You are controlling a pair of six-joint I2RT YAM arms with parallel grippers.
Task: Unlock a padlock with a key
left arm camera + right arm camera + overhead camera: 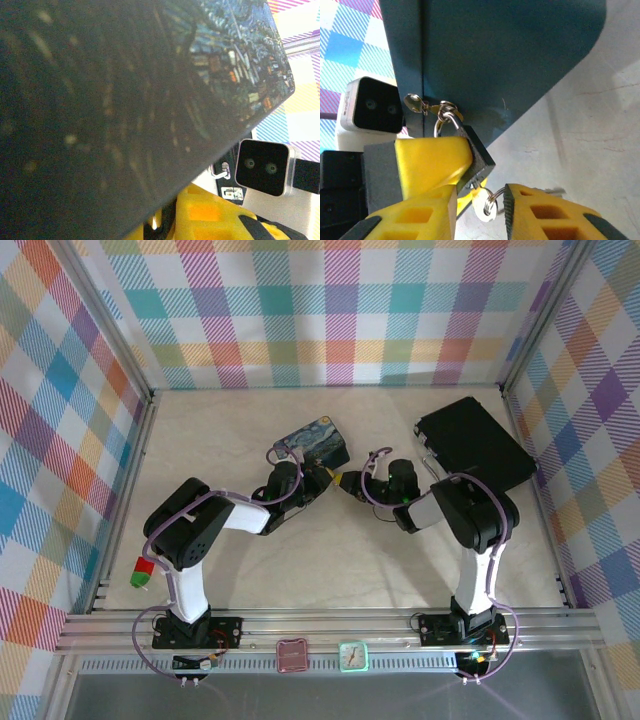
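TWO CLAWS AT THE LOCK: The right gripper (481, 200) stands with its yellow fingers (545, 217) spread and gripping nothing, at the corner of a blue painted tin (510, 50). Just ahead of its fingertips hangs the padlock (479, 161), a small dark body tilted on a silver shackle threaded through the tin's hasp (422, 106). The key (481, 211) sits in the gap between the fingers. Its round head points down beside a wire ring (492, 199) and its tip points up at the padlock's lower face; whether it is seated in the keyhole cannot be told.

A yellow finger (432, 159) of the left gripper (322, 472) lies against the padlock's side, opposite the right claw's tips. That claw is pinched nearly shut.

From above, the two claws meet nose to nose. The tin lies just beyond the left one, and a flat black case (475, 445) lies past the right arm's wrist on the pale table (300, 570). In the left wrist view the tin's starry-night lid looms blurred, and a small label (230, 192) below it is too small to read.
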